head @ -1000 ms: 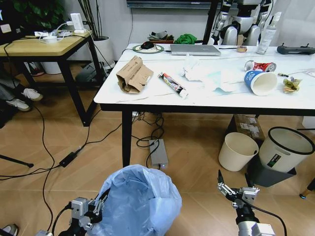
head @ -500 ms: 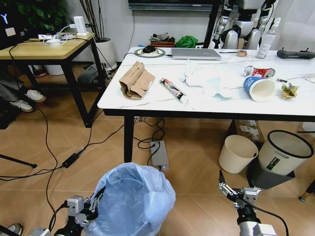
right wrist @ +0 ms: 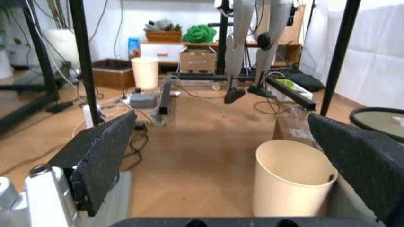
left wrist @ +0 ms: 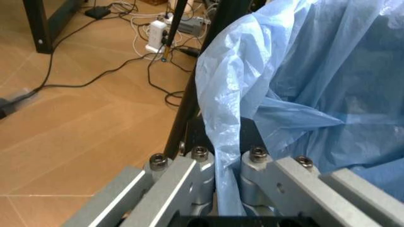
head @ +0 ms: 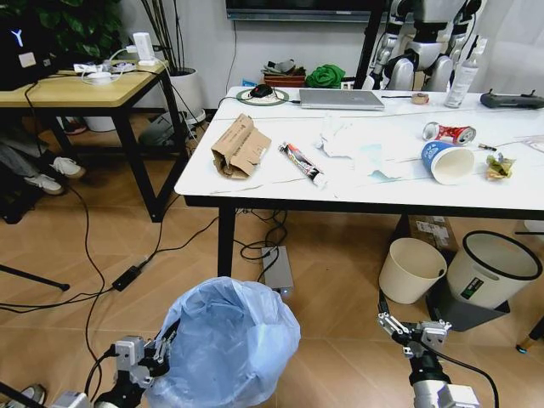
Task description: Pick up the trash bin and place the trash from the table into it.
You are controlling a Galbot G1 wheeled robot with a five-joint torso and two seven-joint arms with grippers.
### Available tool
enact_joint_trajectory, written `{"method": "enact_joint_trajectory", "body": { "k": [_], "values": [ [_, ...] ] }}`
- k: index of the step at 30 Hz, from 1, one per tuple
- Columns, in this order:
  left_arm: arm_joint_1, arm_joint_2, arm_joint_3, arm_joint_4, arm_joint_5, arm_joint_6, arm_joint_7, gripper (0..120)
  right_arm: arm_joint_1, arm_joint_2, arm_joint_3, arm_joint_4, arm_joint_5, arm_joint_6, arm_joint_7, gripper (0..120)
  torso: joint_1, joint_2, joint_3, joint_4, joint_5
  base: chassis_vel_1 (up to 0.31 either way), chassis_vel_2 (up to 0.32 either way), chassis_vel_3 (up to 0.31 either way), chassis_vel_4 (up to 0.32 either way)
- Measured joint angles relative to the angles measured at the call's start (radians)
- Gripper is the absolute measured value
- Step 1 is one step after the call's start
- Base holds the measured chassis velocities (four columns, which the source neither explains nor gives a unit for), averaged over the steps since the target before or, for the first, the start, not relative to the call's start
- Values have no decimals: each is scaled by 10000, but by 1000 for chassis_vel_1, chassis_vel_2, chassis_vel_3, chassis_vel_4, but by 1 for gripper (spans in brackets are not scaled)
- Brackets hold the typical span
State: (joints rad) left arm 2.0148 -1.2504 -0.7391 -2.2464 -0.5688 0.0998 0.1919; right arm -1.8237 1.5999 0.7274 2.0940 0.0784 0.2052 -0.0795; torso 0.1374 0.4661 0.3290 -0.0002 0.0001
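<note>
Camera shifted, bin moved left | left gripper (left wrist: 218,184) fingers clamp trash bin (head: 225,344) liner | right gripper (head: 402,327) spread, idle

The right gripper (right wrist: 230,156) is hovering low over the wooden floor (right wrist: 196,156), its two black padded fingers (right wrist: 101,158) standing wide apart with nothing between them. Just beyond it a cream round bin (right wrist: 292,182) is standing upright on the floor, and the dark rim of a second bin (right wrist: 379,118) is peeking in beside it. Black table legs (right wrist: 82,66) are rising on either side. Farther off, a power strip (right wrist: 144,99) and tangled cables (right wrist: 202,94) are lying on the floor, with a cardboard box (right wrist: 197,60) and a green bundle (right wrist: 199,34) sitting against the far wall.
</note>
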Motion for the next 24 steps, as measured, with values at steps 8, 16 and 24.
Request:
{"method": "enact_joint_trajectory", "body": {
  "k": [8, 16, 24],
  "values": [
    [-281, 256, 127, 360, 34, -31, -27, 0, -602, -418, 933, 354, 161, 39, 138, 100, 129, 332, 203, -1, 0, 0, 0, 0, 0],
    [-105, 487, 182, 273, -28, -3, -91, 0, -770, -274, 1410, 837, 286, 149, 234, 100, 257, 668, 407, 0, -1, 0, 0, 0, 0],
    [3, 546, 155, 89, -49, -38, -107, 0, -531, 12, 1245, 777, 185, 53, 235, 100, 381, 1008, 624, 0, 0, 0, 0, 0, 0]
  ]
}}
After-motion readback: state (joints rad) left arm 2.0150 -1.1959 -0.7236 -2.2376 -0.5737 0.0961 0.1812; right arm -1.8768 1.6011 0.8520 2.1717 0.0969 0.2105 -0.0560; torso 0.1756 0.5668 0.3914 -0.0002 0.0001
